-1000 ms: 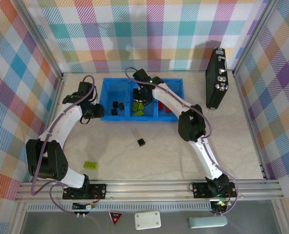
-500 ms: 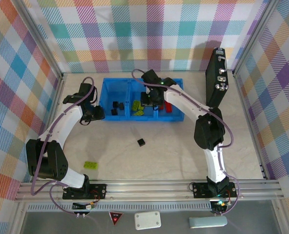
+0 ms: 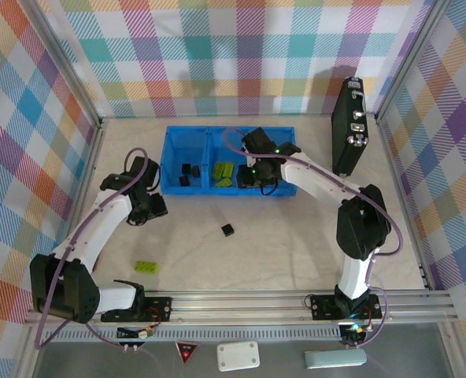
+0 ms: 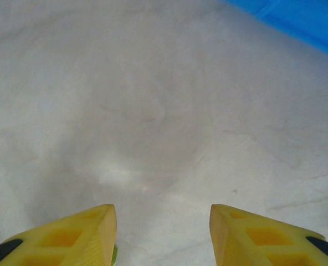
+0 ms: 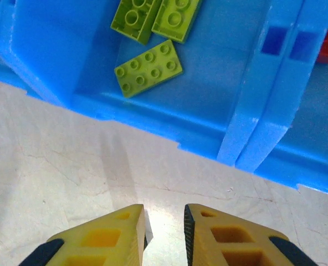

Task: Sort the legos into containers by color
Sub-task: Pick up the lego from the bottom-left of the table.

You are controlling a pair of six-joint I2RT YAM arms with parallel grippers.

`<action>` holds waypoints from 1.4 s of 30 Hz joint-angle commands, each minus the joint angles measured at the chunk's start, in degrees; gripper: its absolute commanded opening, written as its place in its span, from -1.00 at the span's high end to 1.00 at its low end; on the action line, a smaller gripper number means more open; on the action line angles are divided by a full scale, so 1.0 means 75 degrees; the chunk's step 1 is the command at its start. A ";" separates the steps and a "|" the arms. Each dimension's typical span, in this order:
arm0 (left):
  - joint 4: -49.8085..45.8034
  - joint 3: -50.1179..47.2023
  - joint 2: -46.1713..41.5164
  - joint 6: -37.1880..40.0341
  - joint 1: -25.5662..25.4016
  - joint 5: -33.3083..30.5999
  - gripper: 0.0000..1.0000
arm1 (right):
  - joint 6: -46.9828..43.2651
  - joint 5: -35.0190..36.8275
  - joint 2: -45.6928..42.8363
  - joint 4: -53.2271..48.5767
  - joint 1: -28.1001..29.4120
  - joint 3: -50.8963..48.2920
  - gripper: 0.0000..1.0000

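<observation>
Three lime-green rectangular plastic bricks [image 5: 148,69] lie in the middle compartment of the blue plastic tray [image 3: 167,157] and small black cubes [image 3: 187,172] in its left one, grouped by colour. A loose black cube [image 3: 228,229] and a lime-green brick [image 3: 146,266] lie unsorted on the pale bench [image 3: 296,252]. The right end effector [image 5: 164,227], nearly closed and empty, hangs just outside the tray's near wall on a far-reaching, elbowed arm; the left end effector [image 4: 163,233], open and empty, points down at bare bench near the tray's left end.

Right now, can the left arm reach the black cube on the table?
Probably yes: the black cube lies alone on bare table right of the left gripper, nothing standing between them.
</observation>
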 commanded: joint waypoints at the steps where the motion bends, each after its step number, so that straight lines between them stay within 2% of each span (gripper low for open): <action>1: -0.0428 -0.0534 -0.0550 -0.1160 -0.0072 -0.0224 0.03 | -0.0280 -0.0248 -0.0455 0.0441 -0.0016 -0.0386 0.44; 9: -0.0610 -0.1570 -0.1492 -0.2516 -0.0071 -0.0346 -0.03 | -0.0470 -0.0486 -0.1000 0.0907 -0.0097 -0.1200 0.43; 20: -0.0933 -0.2313 -0.1828 -0.3513 -0.0003 -0.0188 -0.26 | -0.0397 -0.0726 -0.1793 0.1542 -0.0350 -0.2078 0.43; 23: -0.0746 -0.2640 -0.1741 -0.3647 0.0129 0.0131 -0.33 | -0.0366 -0.0784 -0.1982 0.1616 -0.0390 -0.2203 0.43; 27: -0.0358 -0.3133 -0.1733 -0.3776 0.0346 0.0515 -0.34 | -0.0352 -0.0838 -0.2186 0.1687 -0.0426 -0.2320 0.43; 42: 0.0364 -0.3944 -0.1524 -0.3665 0.0899 0.0944 -0.37 | -0.0322 -0.0942 -0.2249 0.1788 -0.0473 -0.2429 0.42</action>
